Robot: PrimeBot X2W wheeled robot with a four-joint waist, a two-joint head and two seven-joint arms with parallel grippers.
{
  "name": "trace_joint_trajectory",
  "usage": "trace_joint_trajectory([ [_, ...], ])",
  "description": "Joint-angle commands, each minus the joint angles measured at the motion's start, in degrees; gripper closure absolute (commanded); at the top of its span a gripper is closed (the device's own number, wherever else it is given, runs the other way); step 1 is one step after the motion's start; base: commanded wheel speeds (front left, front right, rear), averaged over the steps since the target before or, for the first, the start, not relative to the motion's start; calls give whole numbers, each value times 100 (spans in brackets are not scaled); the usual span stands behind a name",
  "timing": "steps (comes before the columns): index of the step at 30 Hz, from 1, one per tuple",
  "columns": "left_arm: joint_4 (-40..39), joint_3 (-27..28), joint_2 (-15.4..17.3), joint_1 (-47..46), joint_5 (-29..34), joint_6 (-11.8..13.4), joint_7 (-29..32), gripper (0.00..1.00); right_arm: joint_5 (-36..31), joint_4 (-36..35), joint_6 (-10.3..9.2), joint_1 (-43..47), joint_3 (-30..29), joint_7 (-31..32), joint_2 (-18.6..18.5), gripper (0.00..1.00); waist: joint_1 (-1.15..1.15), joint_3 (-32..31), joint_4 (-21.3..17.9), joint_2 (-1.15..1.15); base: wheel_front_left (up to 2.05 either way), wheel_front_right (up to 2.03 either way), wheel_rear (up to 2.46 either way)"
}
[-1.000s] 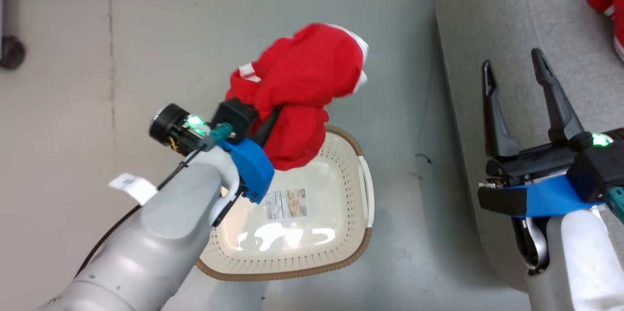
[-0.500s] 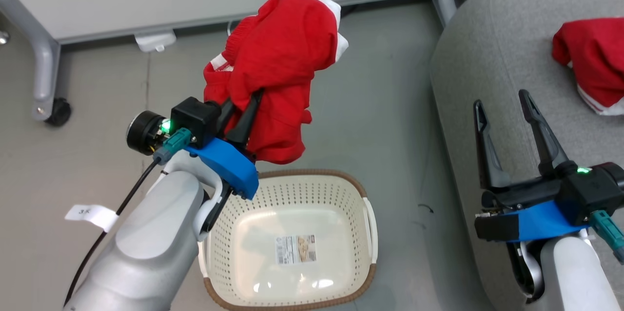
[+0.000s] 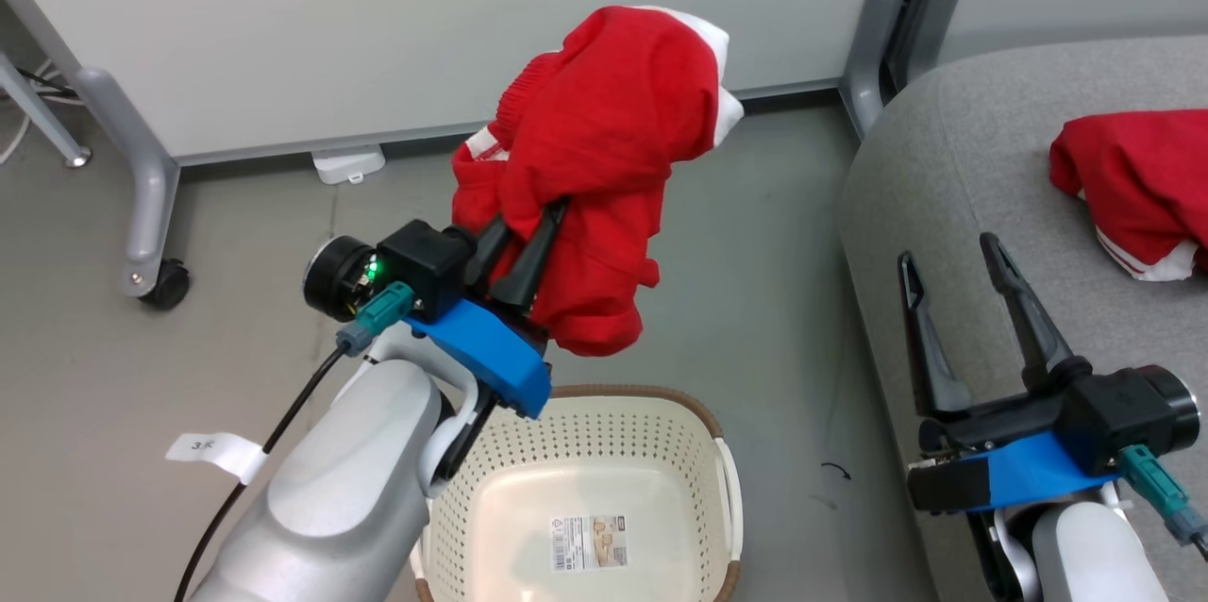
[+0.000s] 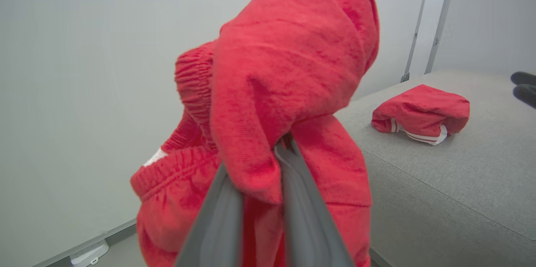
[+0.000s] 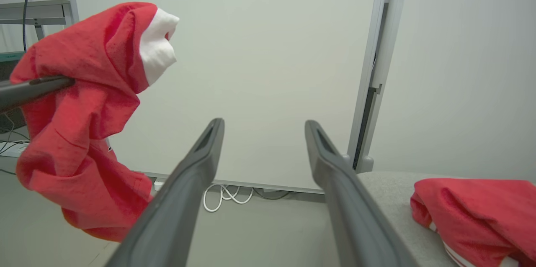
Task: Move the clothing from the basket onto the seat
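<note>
Left end effector [image 3: 533, 225] clamped on a bright red soft fabric garment with a white panel [image 3: 604, 130], raised in the air.
The garment hangs just beyond the cream-white perforated plastic basket with brown rim [image 3: 722, 498], left of the large light grey upholstered seat [image 3: 963, 158], where a second red garment with white stripes [image 3: 1128, 177] lies. Right end effector [image 3: 948, 248] hovers at the seat's edge, fingers apart.

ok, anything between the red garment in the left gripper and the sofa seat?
Nothing visible. The garment hangs from the left gripper above the floor, with open space across to the seat. The right gripper hovers open over the seat's near edge; a second garment lies farther along it.
</note>
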Motion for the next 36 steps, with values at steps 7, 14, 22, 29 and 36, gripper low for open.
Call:
trace_joint_trajectory([
  [7,-249,-190,-19,56,11,-37,-28,100,113,2,3,175,148,-2,1,0,1,-147,61,0,0,0,0],
  [14,-392,-342,11,-41,-16,-43,-14,100,297,29,3,101,614,-2,18,0,1,-149,111,0,0,0,0],
  [22,-461,-459,-32,-133,-29,-34,-8,100,515,204,3,-175,1484,-2,23,0,1,-111,183,0,0,0,0],
  [29,-519,-550,-103,-180,10,-30,-12,100,671,588,3,-483,1916,-3,30,0,1,-58,284,0,0,0,0],
  [36,-552,-705,-216,-259,61,-33,-17,100,906,1192,3,-868,2240,-3,32,0,1,22,432,0,0,0,0],
])
